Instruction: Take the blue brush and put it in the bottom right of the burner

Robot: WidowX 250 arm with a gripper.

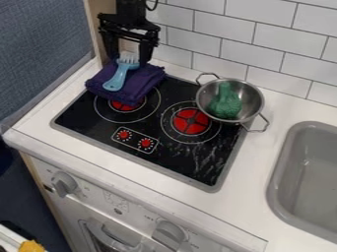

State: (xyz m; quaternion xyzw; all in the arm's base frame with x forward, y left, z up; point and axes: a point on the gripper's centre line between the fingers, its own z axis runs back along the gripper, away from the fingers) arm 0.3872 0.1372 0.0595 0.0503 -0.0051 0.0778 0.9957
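Pot (pixel 250 96) between cloth (pixel 143 81) and sink (pixel 276 182) holds green toy (pixel 225 103).

A toy kitchen: a stovetop (pixel 220 167) set in a white counter (pixel 72 142), a grey sink (pixel 280 162) right, tiled wall (pixel 270 44) behind.

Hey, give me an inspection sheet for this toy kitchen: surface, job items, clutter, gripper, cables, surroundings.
Surface: black stovetop set in a white counter
Job items: blue brush lying on a folded purple cloth, not on the bare stovetop
Clutter: that cloth, partly over the left burner; metal pot holding a green object, at the stovetop's back right corner
Gripper: over the cloth, fingers apart around the brush's bristle end
Cables: short black curl beside the arm
Surroundings: tiled wall, gray sink
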